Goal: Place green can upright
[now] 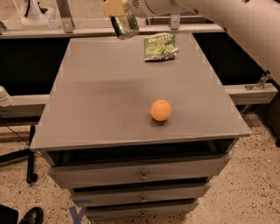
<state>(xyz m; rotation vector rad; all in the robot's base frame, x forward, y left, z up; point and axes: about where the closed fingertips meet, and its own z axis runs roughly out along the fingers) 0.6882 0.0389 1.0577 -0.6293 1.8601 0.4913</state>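
Observation:
The green can (125,26) hangs in the air above the far edge of the grey table (105,105), left of centre. It is tilted slightly, with its silver end facing down toward the table. My gripper (120,13) comes in from the top of the camera view and is shut on the can's upper part. A yellowish finger pad (112,8) shows beside the can. The white arm (227,17) stretches off to the upper right.
A flat green-and-white snack bag (160,47) lies at the table's far right. An orange (160,110) sits right of centre toward the front. Drawers (140,175) are below the tabletop. A metal rail (65,30) runs behind the table.

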